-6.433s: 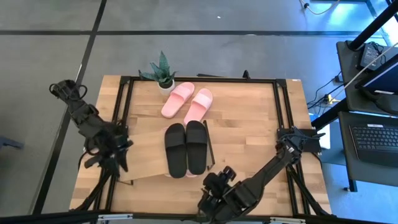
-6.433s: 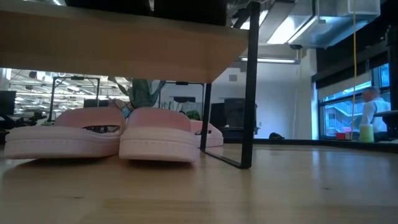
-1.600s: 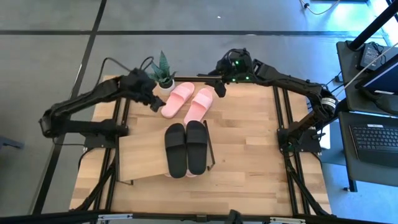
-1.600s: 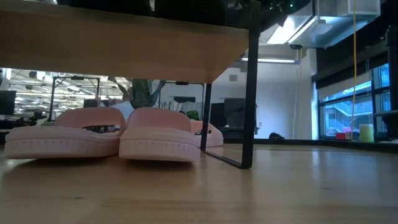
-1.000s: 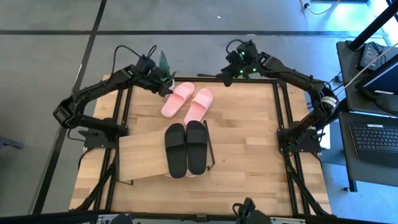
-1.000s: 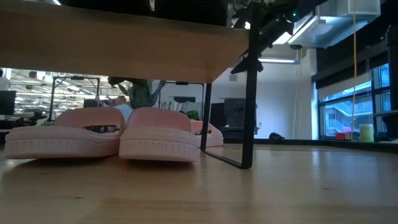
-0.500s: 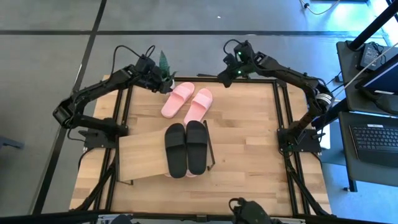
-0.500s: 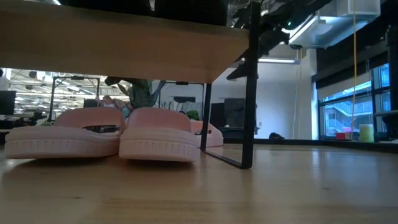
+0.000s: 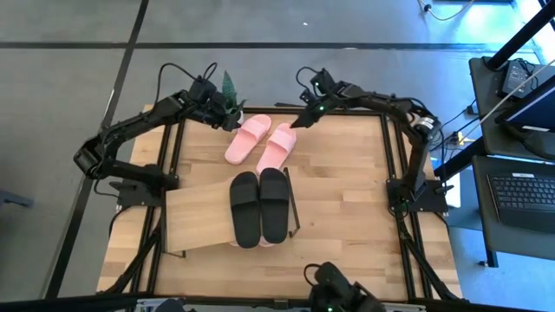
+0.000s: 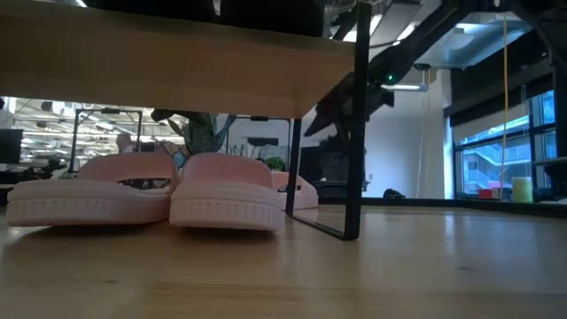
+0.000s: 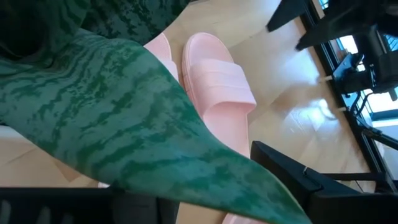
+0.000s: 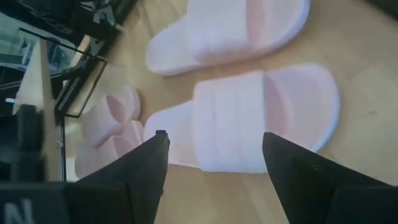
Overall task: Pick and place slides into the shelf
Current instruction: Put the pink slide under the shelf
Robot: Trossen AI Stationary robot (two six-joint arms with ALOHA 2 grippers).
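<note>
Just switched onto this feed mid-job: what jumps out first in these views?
The matte black pair of slides sits on the shelf's top board near the table's front, with a pale pink pair tucked underneath it. A second pink pair lies loose at the table's far edge, and the right gripper, fingers open, hovers right by it. The left gripper waits at the potted plant beside them.

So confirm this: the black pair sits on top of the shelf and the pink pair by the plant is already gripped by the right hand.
Not gripped. In the right wrist view the right hand hangs open above the pink pair, touching neither. The black pair does sit on the shelf.
</note>
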